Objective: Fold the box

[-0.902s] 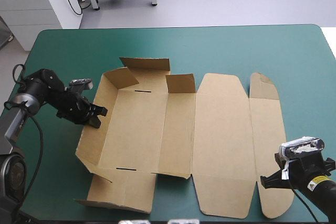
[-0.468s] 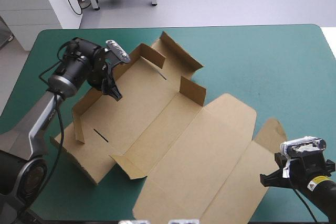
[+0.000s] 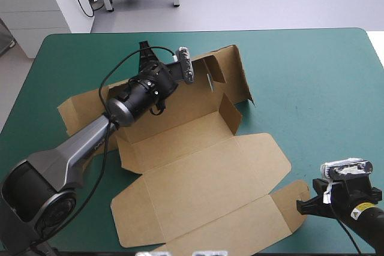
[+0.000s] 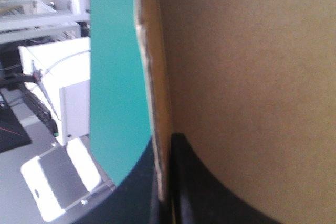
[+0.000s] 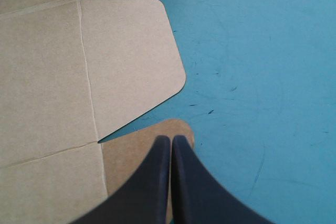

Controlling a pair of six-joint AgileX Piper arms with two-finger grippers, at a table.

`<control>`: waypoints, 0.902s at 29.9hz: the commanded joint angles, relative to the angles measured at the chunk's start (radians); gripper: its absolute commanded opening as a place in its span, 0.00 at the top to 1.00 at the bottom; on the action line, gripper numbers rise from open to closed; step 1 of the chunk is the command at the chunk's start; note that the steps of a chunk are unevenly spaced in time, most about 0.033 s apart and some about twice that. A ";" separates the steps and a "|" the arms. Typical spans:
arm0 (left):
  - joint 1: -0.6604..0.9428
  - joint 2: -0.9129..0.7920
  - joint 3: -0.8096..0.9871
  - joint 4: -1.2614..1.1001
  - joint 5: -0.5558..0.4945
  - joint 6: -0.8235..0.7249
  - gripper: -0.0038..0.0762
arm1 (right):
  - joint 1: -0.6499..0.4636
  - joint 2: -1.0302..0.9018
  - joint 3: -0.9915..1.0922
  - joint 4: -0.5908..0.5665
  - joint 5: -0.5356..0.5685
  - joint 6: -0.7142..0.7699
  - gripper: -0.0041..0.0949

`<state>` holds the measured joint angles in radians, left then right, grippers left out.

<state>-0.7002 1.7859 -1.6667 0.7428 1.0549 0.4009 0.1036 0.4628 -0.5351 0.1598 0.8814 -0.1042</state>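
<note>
The brown box lies slantwise across the teal-green table. Its walls are partly raised at the far end and its lid panels lie flat toward the near right. My left gripper reaches over the far part and is shut on the box. In the left wrist view the board's edge runs between the black fingers. My right gripper is shut at the near right. Its tip hangs over the rounded end of a narrow flap, beside the lid's wide flap.
Raised flaps stand close to the table's far edge. A flat side flap points toward the left edge. Teal-green cover stretches from my right gripper to the right edge.
The left gripper has swung from the left side to the far middle, turning the whole box so the lid end now points to the near right. The right gripper has stayed put.
</note>
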 commanded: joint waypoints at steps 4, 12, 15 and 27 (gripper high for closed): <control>-0.098 -0.049 -0.035 0.144 -0.073 -0.110 0.96 | -0.007 0.004 -0.029 0.009 -0.045 0.027 0.96; -0.211 -0.070 0.065 0.338 -0.099 -0.273 0.96 | -0.007 0.004 -0.029 0.008 -0.041 0.071 0.96; -0.256 -0.111 0.166 0.475 -0.137 -0.401 0.96 | -0.007 0.007 -0.030 0.008 -0.016 0.071 0.96; -0.376 -0.178 0.389 0.744 -0.082 -0.643 0.96 | -0.007 0.068 -0.147 -0.031 -0.003 0.082 0.96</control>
<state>-1.0602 1.6632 -1.2838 1.3512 0.9361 -0.1671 0.1028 0.4826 -0.6012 0.1517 0.9234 -0.0238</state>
